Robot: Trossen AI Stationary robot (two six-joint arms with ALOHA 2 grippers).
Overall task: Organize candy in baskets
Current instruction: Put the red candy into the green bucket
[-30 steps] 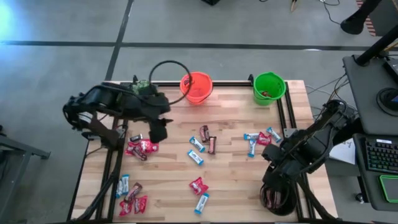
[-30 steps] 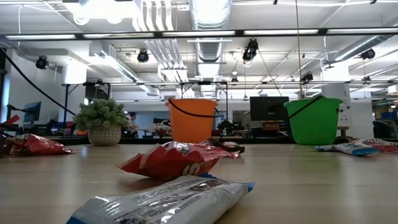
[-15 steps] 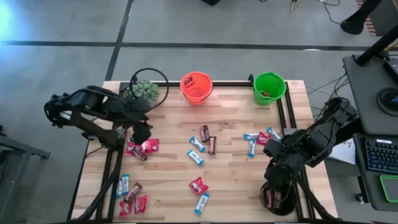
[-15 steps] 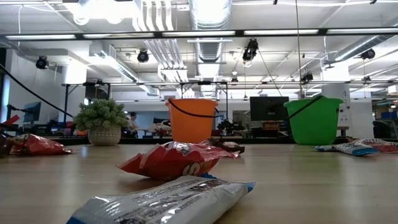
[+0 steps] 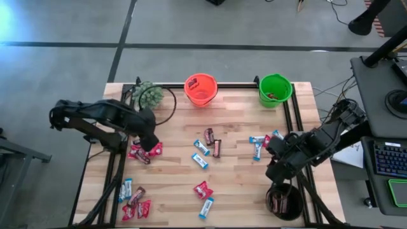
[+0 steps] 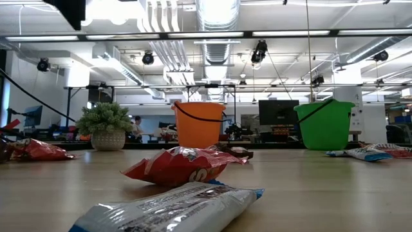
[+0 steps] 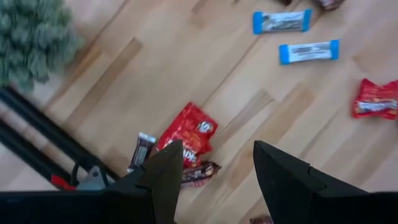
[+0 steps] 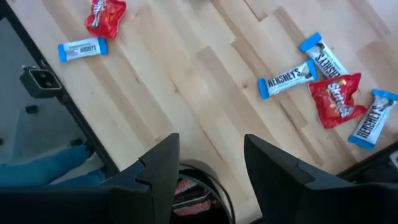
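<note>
Wrapped candy lies scattered over the wooden table [image 5: 235, 184]. My left gripper [image 7: 214, 163] hangs open, pointing down over a small heap of red candy [image 7: 189, 132] and a brown bar [image 7: 200, 172] near the table's left edge [image 5: 145, 151]. My right gripper [image 8: 208, 158] is open above the black basket [image 8: 199, 194], which stands at the near right [image 5: 284, 201] with candy inside. The orange basket [image 5: 201, 90] and the green basket [image 5: 275, 90] stand at the far edge. Light blue bars [image 8: 287, 79] and a red candy [image 8: 336, 97] lie near my right gripper.
A fuzzy green plant in a pot [image 5: 150, 95] stands at the far left, close to my left arm. More candy lies mid-table [image 5: 208, 145] and at the near left corner [image 5: 135, 202]. A black frame rail [image 7: 37, 146] runs along the left edge.
My left gripper has swung from beside the orange basket toward the table's left edge and down, rolling at the wrist, and now hangs over the red candy heap. My right gripper has shifted slightly toward the far edge, uncovering more of the black basket.
</note>
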